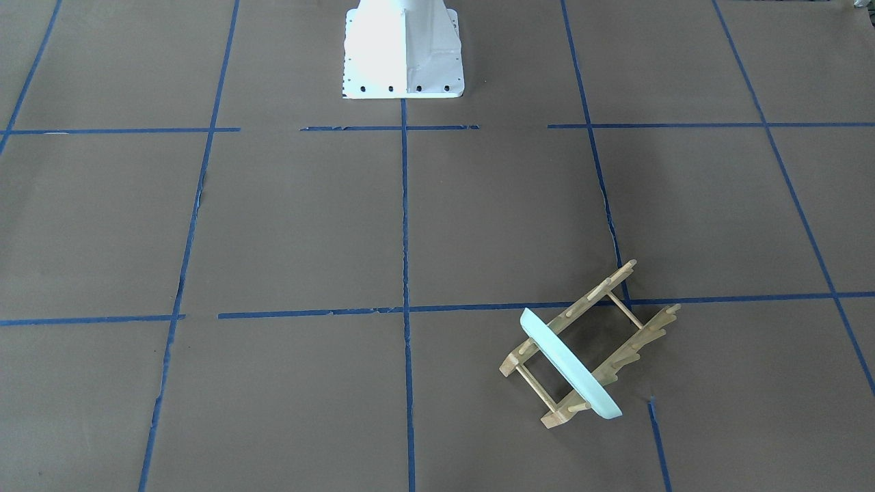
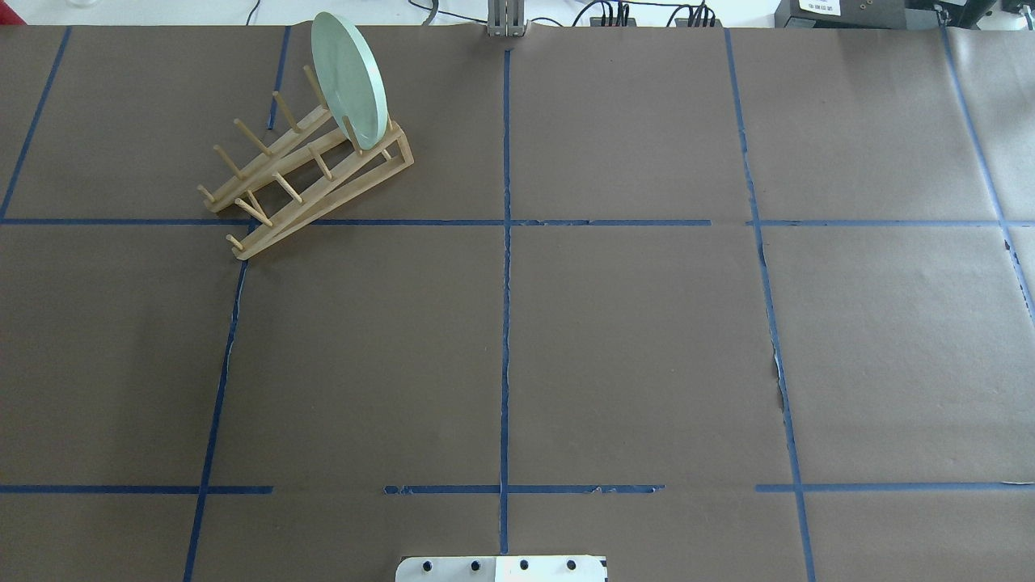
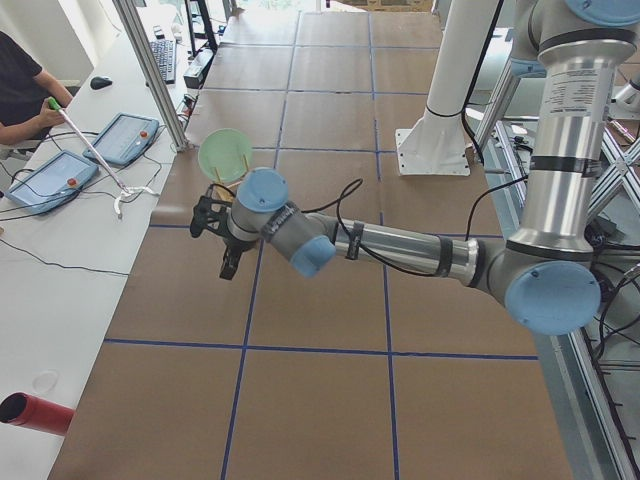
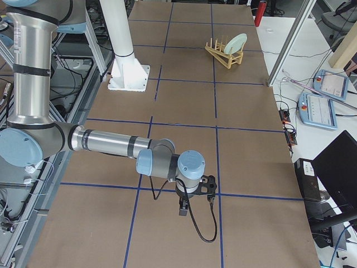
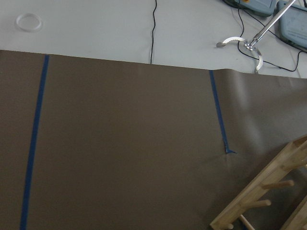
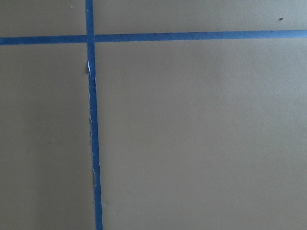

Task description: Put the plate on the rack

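The pale mint-green plate (image 1: 571,365) stands on edge between the pegs at one end of the light wooden rack (image 1: 615,321). In the overhead view the plate (image 2: 349,79) and rack (image 2: 307,174) are at the far left of the table. No gripper touches them. My left gripper (image 3: 228,262) shows only in the exterior left view, hovering above the table near the rack; it is open. My right gripper (image 4: 184,209) shows only in the exterior right view, far from the rack (image 4: 223,56); it is open too. The left wrist view shows a rack corner (image 5: 268,196).
The robot's white base (image 1: 403,51) is at the table's robot side. Beyond the table's far edge a side bench holds teach pendants (image 3: 50,180) and cables, with an operator (image 3: 25,90) seated there. A red cylinder (image 3: 35,412) lies on that bench.
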Available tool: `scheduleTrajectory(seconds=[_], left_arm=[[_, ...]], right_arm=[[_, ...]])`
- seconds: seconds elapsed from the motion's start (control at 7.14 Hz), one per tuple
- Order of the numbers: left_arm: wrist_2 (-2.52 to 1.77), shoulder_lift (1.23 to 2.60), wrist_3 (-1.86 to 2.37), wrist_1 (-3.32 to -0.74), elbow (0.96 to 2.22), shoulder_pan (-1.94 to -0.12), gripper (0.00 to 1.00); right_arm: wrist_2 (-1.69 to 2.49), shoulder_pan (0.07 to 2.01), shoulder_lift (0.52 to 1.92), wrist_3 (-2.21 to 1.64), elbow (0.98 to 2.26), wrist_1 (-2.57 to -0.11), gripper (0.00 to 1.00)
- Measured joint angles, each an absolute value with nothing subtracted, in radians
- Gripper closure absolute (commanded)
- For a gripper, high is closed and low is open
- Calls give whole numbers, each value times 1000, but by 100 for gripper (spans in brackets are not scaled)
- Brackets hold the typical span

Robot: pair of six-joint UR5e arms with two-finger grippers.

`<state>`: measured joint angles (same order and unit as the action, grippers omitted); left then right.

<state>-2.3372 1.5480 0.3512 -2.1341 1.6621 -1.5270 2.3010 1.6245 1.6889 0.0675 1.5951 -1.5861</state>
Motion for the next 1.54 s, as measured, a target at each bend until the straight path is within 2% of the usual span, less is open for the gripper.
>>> scheduleTrajectory(seconds=[0.28,0.7,0.98,1.54], left_arm=[[-2332,1438,-19,-1898,1670,-1631,0],[-2328,1544,-167,-1473,1702,-1727,0],[-2336,1586,-110,-1420,1717,-1719,0],[-2338,1577,11,-1433,1758,-1573,0]], right_arm=[[2301,1624,1689,67,1595,-1586,0],[2301,1624,1689,68,1595,-1586,0],[2301,1624,1689,68,1595,-1586,0],[2301,1624,1689,67,1594,-1586,0]])
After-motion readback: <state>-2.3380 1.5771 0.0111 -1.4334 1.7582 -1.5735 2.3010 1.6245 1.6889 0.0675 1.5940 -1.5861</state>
